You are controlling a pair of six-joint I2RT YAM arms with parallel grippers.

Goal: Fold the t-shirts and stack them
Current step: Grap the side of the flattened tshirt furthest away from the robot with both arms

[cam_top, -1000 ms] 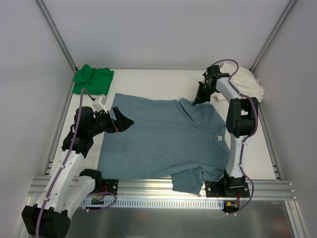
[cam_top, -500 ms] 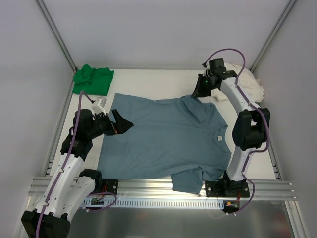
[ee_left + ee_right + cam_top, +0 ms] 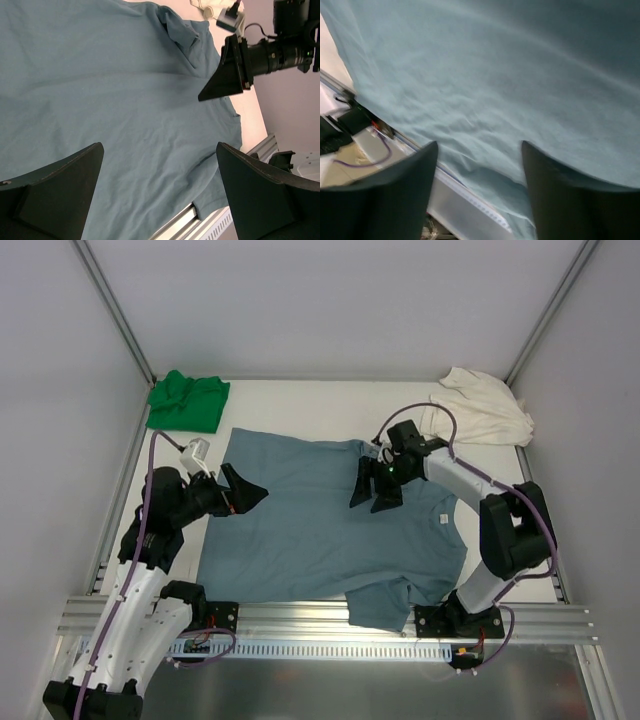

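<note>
The blue-grey t-shirt (image 3: pixel 310 530) lies spread flat across the table, its white neck tag (image 3: pixel 440 521) toward the right. One sleeve (image 3: pixel 380 605) hangs over the front rail. My right gripper (image 3: pixel 372 495) hovers open above the shirt's middle, holding nothing; its wrist view shows blue cloth (image 3: pixel 495 75) and the front rail between the fingers (image 3: pixel 385 200). My left gripper (image 3: pixel 252 493) stands wide open over the shirt's left part, empty, with cloth (image 3: pixel 100 100) below it. The green tee (image 3: pixel 188 400) lies bunched at the back left. The cream-white tee (image 3: pixel 485 410) lies at the back right.
An aluminium rail (image 3: pixel 300 618) runs along the near edge between the arm bases. White walls with corner posts (image 3: pixel 115 310) close in the table at the left, back and right. The right gripper (image 3: pixel 225 72) shows in the left wrist view.
My right gripper has let go of the shirt's back right sleeve, opened, and swung forward and left over the shirt's middle. The left arm has barely shifted.
</note>
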